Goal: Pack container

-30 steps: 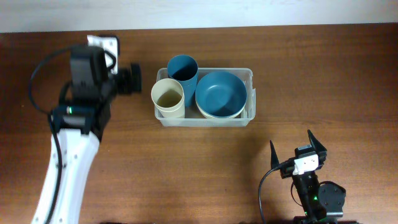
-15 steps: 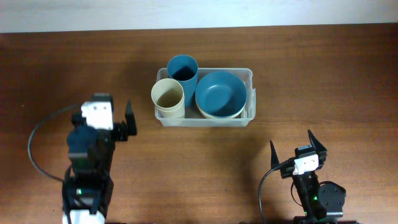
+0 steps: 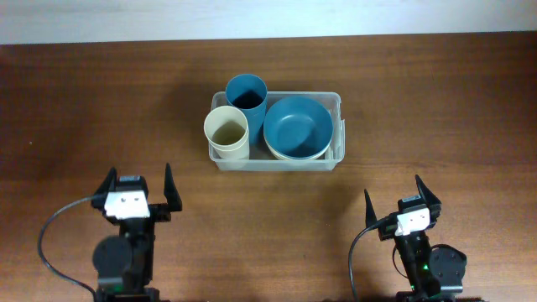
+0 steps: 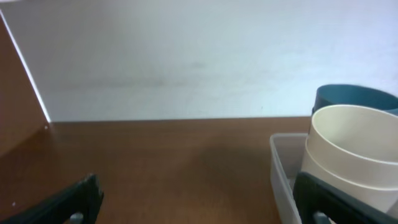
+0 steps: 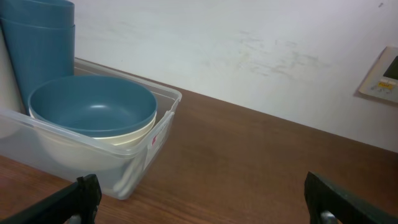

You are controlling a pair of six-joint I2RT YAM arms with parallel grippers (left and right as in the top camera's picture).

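Container (image 3: pixel 277 165) sits ahead between the arms, long axis left-right, roughly equidistant; left gripper (image 3: pixel 139 169) and right gripper (image 3: pixel 393 186) both wide, empty.

Wooden table (image 3: pixel 436 101), clear container (image 3: pixel 277 164) on it

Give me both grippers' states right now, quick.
Left gripper: open, holding nothing.
Right gripper: open, holding nothing.

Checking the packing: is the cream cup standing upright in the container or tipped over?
Upright: the cream cup shows its round open mouth from overhead, standing inside the container.
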